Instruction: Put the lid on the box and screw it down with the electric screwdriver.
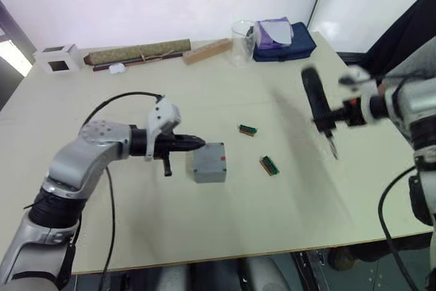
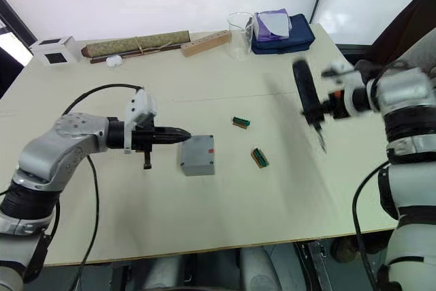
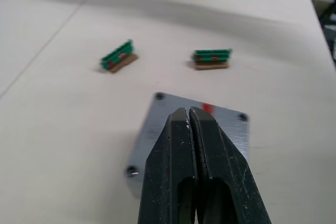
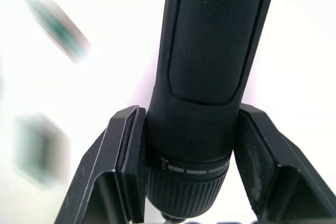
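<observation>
The small grey box sits mid-table with the flat grey lid lying on top of it; screw holes show at the lid's corners and a red mark at one edge. My left gripper is shut and empty, and its fingertips hover a little above the lid. To the right, above the table, my right gripper is shut on the black electric screwdriver. The tool hangs nearly upright with its bit pointing down, well clear of the box.
Two small green terminal blocks lie just right of the box. Along the far edge stand a white cube, a rolled mat, a wooden block, a clear beaker and a blue pouch.
</observation>
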Robot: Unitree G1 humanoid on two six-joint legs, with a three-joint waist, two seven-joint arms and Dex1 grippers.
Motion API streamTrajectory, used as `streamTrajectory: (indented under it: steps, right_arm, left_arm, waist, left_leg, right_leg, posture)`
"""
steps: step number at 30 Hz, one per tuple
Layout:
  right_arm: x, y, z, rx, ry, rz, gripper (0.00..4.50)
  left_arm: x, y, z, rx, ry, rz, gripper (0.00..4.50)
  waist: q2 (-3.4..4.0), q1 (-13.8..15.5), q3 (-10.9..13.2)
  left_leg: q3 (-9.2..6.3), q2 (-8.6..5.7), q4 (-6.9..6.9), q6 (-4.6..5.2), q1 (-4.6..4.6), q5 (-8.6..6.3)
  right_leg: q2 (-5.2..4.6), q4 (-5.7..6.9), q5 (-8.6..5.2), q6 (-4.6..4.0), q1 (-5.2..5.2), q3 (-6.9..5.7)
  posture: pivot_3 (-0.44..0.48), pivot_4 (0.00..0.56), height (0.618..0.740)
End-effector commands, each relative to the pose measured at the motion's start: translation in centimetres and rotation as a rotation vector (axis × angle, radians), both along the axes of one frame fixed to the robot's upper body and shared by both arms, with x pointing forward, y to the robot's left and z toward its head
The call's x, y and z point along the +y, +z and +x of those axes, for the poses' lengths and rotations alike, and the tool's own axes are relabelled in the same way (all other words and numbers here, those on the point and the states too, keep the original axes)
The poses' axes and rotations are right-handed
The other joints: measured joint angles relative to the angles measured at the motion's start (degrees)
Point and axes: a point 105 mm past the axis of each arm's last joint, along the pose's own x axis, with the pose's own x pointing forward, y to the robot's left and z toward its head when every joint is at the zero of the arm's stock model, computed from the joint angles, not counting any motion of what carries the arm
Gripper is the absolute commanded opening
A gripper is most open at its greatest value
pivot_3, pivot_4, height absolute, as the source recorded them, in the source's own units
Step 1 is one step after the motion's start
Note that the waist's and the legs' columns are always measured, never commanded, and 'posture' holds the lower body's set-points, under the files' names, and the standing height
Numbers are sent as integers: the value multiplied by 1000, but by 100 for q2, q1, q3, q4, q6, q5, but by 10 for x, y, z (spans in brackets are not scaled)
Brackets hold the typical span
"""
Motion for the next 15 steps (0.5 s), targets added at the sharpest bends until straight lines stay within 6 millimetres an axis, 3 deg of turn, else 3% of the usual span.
streamTrajectory:
  steps: [1,5,10,15]
  right_arm:
    - [51,63,-29,-498,97,299,2013]
    - [84,53,-61,-562,166,428,2013]
    - [117,29,-77,-688,170,295,2013]
    - [140,11,-88,-669,159,367,2013]
  left_arm:
    - [3,9,4,-10,15,-44,0]
    - [3,7,6,6,20,-45,0]
    - [0,0,7,38,9,-52,0]
    - [-11,-19,8,49,-10,-34,0]
  waist:
    - [-16,2,-10]
    - [-8,147,-6]
    - [-8,294,-7]
    - [-9,275,-7]
  left_leg:
    - [-12,2,-5,2,-4,-1]
    - [-38,1,12,-4,-45,2]
    - [-28,-24,38,-24,-64,14]
    - [-30,-20,37,-23,-60,13]
  right_leg:
    - [4,4,-6,-8,-5,-5]
    - [-4,38,-15,-13,-40,-23]
    - [-29,18,13,16,-37,-17]
    - [-21,17,13,16,-34,-17]
  posture:
    - [0,150,740]
    - [0,150,740]
    - [0,150,740]
    - [0,150,740]
